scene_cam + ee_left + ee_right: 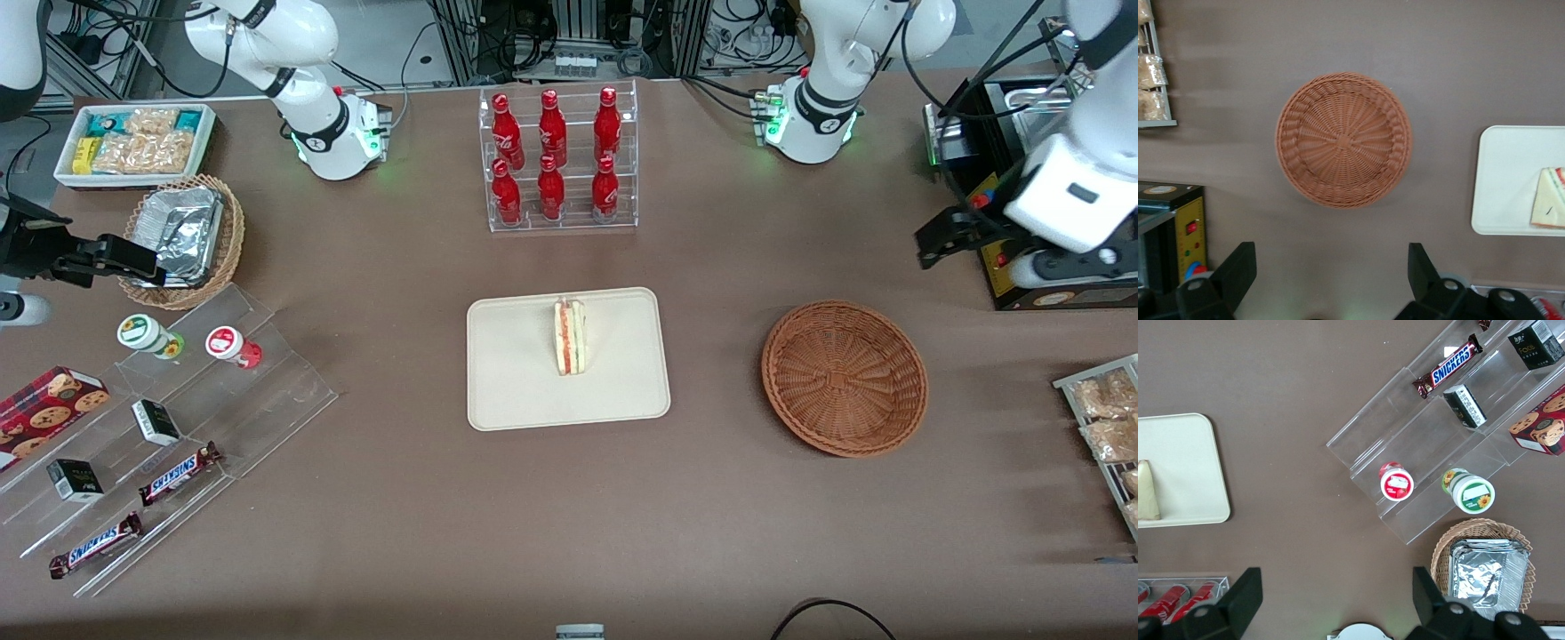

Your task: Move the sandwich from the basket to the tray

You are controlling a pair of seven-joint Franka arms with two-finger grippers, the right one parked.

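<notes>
From the front we see the sandwich [570, 336] standing on its edge on the tray [516, 391], near the tray's middle, its pink and green layers facing up. The basket [845, 378] sits bare on the brown table [427, 516], well apart from the tray toward the working arm's end. The gripper [944, 238] hangs above the table near a black box, farther from the camera than the basket; here its fingers are too dark against the box for us to read. A rack of red bottles [558, 160] stands farther from the camera than the tray, with cables and frames past the table edge.

In the left wrist view the gripper [1331, 280] shows its two black fingers [1238, 270] spread wide with nothing between them, the whole basket [1343, 140] under it. The tray [1511, 180] and the sandwich [1550, 207] are cut off at the frame edge.

In the right wrist view only one end of the tray [1185, 473] and a pale sliver of sandwich [1147, 492] appear
</notes>
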